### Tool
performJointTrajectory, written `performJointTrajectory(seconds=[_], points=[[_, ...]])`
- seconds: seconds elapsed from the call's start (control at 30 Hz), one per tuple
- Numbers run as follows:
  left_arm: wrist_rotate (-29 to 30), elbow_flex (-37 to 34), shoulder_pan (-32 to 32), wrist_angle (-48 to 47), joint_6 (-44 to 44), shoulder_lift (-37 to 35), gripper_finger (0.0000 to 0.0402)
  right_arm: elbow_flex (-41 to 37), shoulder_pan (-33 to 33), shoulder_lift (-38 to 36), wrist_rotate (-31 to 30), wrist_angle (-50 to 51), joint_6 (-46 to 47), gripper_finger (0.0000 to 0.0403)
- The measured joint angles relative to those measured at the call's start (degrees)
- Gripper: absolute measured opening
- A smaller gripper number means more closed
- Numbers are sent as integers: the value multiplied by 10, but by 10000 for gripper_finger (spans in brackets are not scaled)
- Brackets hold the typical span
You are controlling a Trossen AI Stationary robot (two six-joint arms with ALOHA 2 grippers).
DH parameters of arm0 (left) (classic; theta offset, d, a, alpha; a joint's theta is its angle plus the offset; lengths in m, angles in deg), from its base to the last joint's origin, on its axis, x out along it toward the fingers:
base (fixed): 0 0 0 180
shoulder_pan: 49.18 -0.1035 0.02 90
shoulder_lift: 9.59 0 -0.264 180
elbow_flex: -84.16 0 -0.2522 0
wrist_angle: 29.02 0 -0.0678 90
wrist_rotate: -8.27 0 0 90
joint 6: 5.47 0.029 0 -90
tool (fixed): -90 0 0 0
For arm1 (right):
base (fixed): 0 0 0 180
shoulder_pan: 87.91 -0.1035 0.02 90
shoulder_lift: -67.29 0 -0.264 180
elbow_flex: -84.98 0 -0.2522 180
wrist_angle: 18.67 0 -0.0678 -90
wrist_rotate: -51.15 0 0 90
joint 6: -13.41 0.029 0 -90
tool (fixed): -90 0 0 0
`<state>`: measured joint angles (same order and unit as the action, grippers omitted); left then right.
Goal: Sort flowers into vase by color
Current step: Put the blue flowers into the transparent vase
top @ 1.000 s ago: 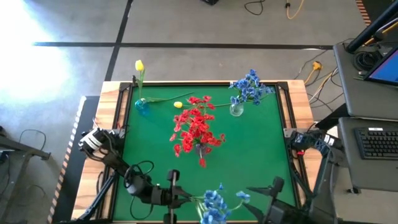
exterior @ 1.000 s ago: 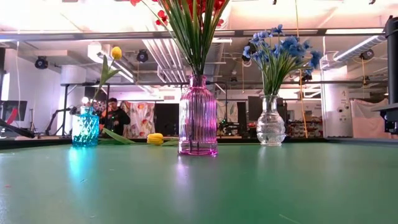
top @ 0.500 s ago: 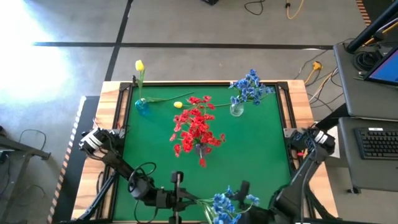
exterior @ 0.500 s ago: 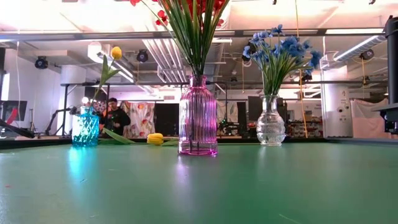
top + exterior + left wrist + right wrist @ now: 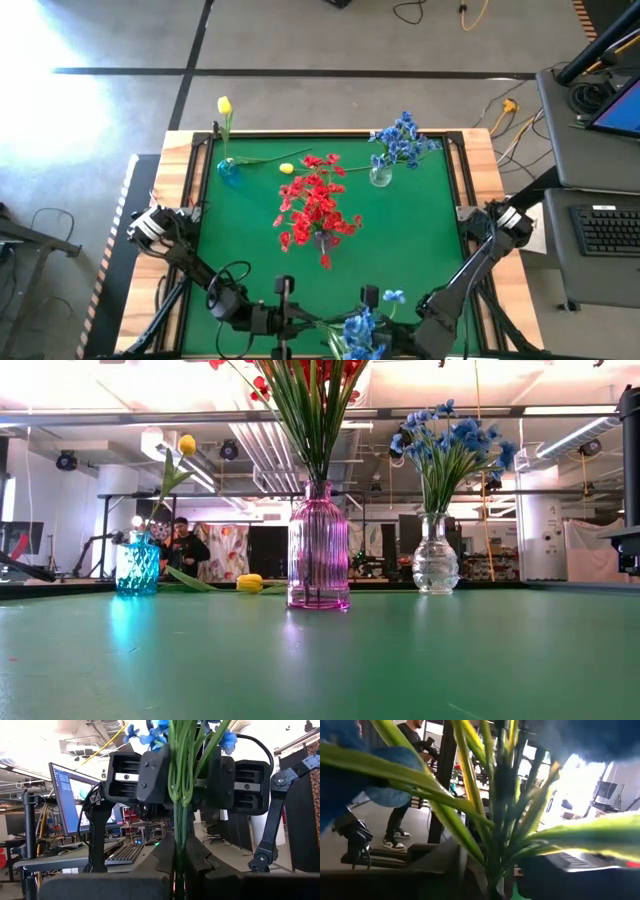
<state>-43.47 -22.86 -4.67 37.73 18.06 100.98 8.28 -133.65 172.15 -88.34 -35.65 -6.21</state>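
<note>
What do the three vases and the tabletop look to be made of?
The pink vase, clear vase and small teal vase look like glossy glass or clear plastic: light passes through, and stems show inside the clear one. The tabletop looks like matte green felt or mat, with only soft reflections.

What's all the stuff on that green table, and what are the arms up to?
Pink vase: one, mid-table, holding red flowers.
Clear vase: one, far right, holding blue flowers.
Teal vase: one, far left, holding one yellow tulip.
Loose yellow tulip: one, lying beside the teal vase.
Blue sprig: one, near edge, between both claws.
Person: one, in the room behind.
Left claw: shut on the blue sprig's stems.
Right claw: at the sprig.
</note>
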Motion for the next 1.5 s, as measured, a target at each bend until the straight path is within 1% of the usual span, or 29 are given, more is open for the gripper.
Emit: performJointTrajectory(seconds=[0.13, 0.23, 0.33, 0.43, 0.47, 0.53, 0.6, 0.67, 0.77, 0.83, 0.87, 0.93, 1.0, 1.07, 1.17, 1.23, 1.3, 1.5], points=[[0, 0, 0, 1, -5, 0, 5, 0, 0, 0, 0, 2, -7, 79], [2, 0, 0, 2, -11, 0, 24, 0, 0, 0, 0, 3, -21, 25], [3, 0, 0, 3, -16, 0, 59, 0, -1, 0, 0, 5, -23, 22], [10, 0, 1, 3, -23, -1, 112, 0, -1, -3, -1, 6, -29, 23], [17, 0, 2, -3, -31, -3, 133, 0, -4, -5, -12, 6, -36, 23], [29, 0, 4, -35, -53, -13, 173, 0, -10, -17, -57, 11, -57, 23], [49, 0, 5, -77, -84, -28, 209, 0, -18, -33, -124, 24, -76, 23], [63, 0, 4, -130, -114, -46, 235, 0, -28, -58, -194, 59, -85, 22], [57, 0, 5, -240, -170, -82, 253, 0, -35, -105, -307, 149, -65, 22], [44, 0, 6, -308, -198, -113, 255, 0, -33, -142, -358, 235, -15, 22], [40, 0, 6, -330, -207, -127, 255, 0, -28, -161, -368, 287, 23, 22], [41, 0, 6, -367, -211, -155, 253, 0, -15, -199, -351, 404, 120, 22], [41, -1, 6, -396, -202, -181, 251, 0, 6, -241, -301, 531, 234, 22], [42, -2, 7, -425, -188, -206, 249, 0, 38, -281, -246, 637, 329, 22], [46, -2, 7, -465, -169, -244, 249, -2, 88, -328, -201, 755, 418, 22], [56, -3, 7, -489, -160, -267, 249, -11, 119, -349, -194, 802, 444, 22], [63, -7, 5, -511, -150, -291, 249, -27, 150, -366, -190, 825, 464, 22], [63, -25, -8, -571, -117, -366, 249, -123, 243, -398, -173, 823, 488, 22]])
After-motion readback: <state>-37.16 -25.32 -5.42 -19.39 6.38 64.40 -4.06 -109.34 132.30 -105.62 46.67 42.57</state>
